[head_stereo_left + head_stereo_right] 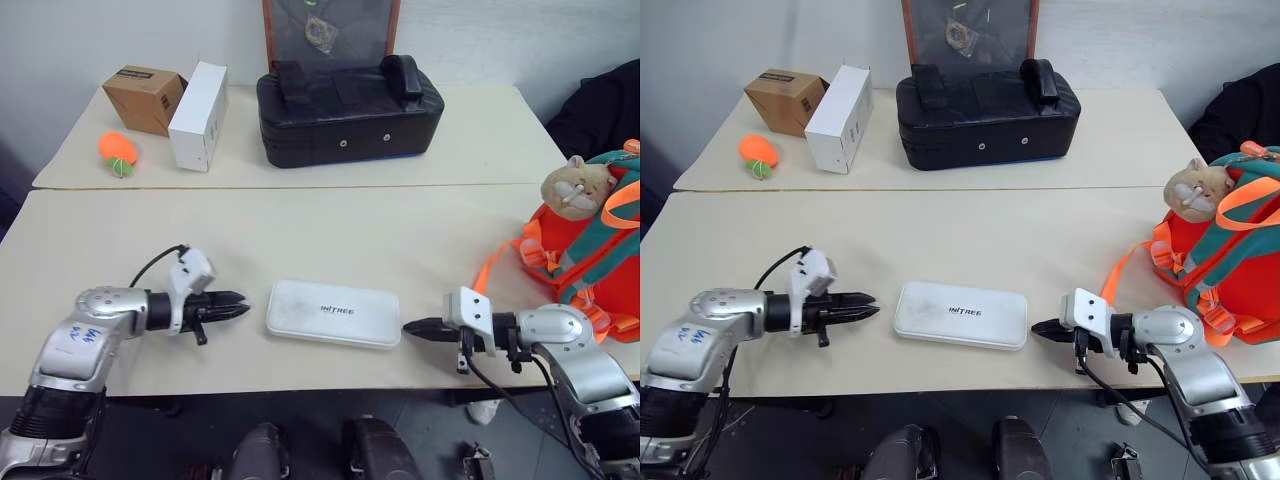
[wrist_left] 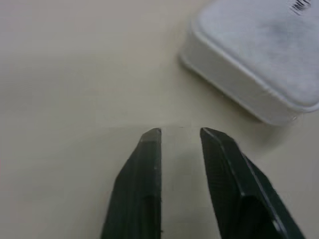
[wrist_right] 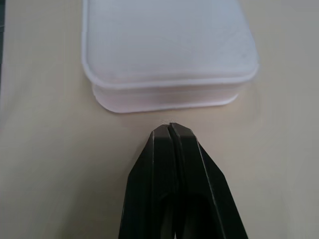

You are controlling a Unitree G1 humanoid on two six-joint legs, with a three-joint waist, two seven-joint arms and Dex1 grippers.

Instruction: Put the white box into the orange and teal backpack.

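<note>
The flat white rounded-corner box (image 1: pixel 333 313) with dark lettering lies on the beige table (image 1: pixel 300 230) between the two grippers. The left gripper (image 1: pixel 240 307), its black fingers (image 2: pixel 144 169) parted by a narrow gap and holding nothing, points at the box's near end. The right gripper (image 1: pixel 410 326), pinched shut and empty, sits just off the opposite end. The orange and teal fabric backpack (image 1: pixel 590 255) stands beyond the right gripper, at the table's edge.

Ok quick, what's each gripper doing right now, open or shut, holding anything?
Left gripper: open, holding nothing, short of the flat white rounded-corner box.
Right gripper: shut, empty, tips just short of the box's other end.
</note>
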